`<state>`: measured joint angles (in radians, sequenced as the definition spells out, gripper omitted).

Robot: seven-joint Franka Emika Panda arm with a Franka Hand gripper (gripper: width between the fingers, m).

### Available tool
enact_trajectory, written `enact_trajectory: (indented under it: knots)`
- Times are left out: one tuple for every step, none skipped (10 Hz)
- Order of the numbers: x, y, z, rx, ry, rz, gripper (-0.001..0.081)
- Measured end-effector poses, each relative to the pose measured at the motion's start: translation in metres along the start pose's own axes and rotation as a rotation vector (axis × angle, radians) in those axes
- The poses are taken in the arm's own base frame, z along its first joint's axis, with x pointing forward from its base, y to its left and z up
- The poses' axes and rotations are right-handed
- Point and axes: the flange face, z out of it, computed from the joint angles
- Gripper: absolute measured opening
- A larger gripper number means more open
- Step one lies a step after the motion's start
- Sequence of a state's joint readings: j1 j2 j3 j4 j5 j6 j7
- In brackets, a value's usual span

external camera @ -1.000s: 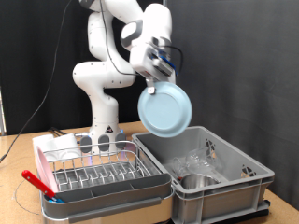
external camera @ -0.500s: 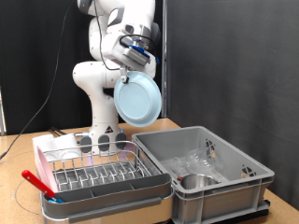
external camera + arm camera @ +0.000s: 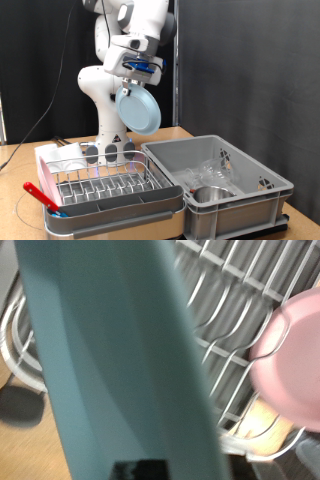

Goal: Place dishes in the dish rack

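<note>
A smooth, matt light blue plate, a shiny silver wire dish rack in a grey plastic tray, a matt grey plastic crate, a wooden worktop.

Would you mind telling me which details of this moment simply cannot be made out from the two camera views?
- Gripper fingers: exterior view, too small, and the light blue plate hanging beneath covers the far one's tip.
- Dish rack slots: wrist view, the plate fills much of the frame and hides some of the wires.
- Steel bowl and glass pieces in the grey crate: exterior view, small and partly behind its walls.
- Pink object: wrist view, blurred, cut by the edge.
</note>
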<state>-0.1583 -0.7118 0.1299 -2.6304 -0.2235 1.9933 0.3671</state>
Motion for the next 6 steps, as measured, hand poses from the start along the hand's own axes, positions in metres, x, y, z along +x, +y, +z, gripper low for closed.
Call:
enact_trajectory:
  knots:
    - [0.01, 0.006, 0.001, 0.01, -0.057, 0.007, 0.0039]
    - [0.021, 0.015, 0.002, 0.018, -0.08, 0.027, 0.0039]
    - [0.03, 0.02, 0.004, 0.022, -0.099, 0.037, 0.0039]
    - [0.029, 0.019, 0.004, 0.021, -0.098, 0.034, 0.0039]
    - [0.03, 0.018, 0.005, -0.029, -0.066, 0.008, 0.0039]
    - [0.031, 0.014, 0.006, -0.128, -0.01, -0.038, 0.0039]
